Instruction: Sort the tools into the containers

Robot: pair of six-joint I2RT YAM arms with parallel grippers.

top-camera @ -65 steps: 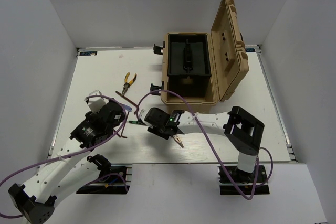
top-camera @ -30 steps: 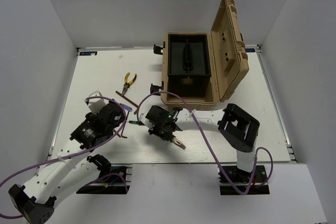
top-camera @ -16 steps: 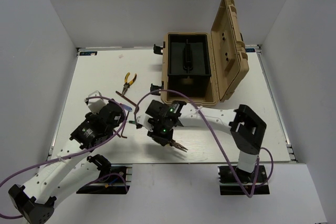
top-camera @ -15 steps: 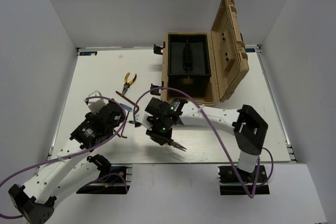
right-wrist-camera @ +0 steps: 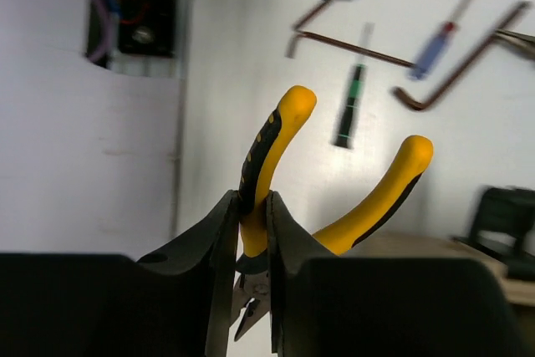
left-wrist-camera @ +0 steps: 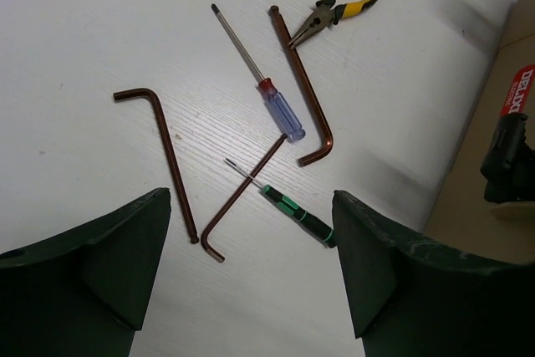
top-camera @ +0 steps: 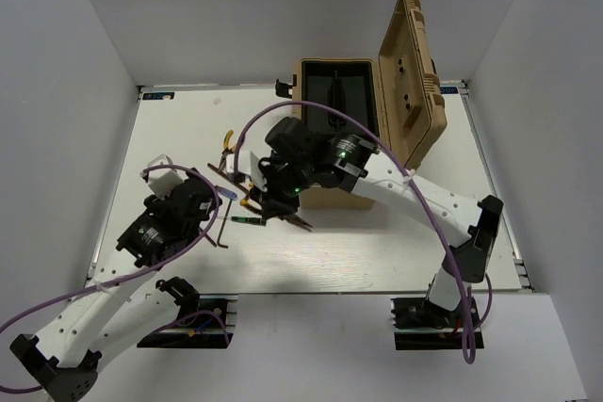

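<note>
My right gripper [top-camera: 273, 197] is shut on one handle of yellow-and-black pliers [right-wrist-camera: 269, 144] and holds them in the air, off the left front corner of the tan toolbox [top-camera: 350, 197]. My left gripper [left-wrist-camera: 251, 290] is open and empty above the table. Below it lie three dark reddish hex keys [left-wrist-camera: 165, 156], a blue-red screwdriver [left-wrist-camera: 280, 110], a black-green stick tool [left-wrist-camera: 297, 216] and the second pliers [left-wrist-camera: 338, 2]. The top view also shows those pliers [top-camera: 231, 145] and the stick tool [top-camera: 247, 218].
The toolbox lid [top-camera: 415, 72] stands open at the right of the box, and a black tray [top-camera: 334, 105] sits inside. Purple cables loop over both arms. The left arm's base [right-wrist-camera: 134, 14] shows in the right wrist view.
My right arm has lifted the pliers from near the table's front and swung them back and left, up beside the toolbox. My left arm has shifted slightly left.
</note>
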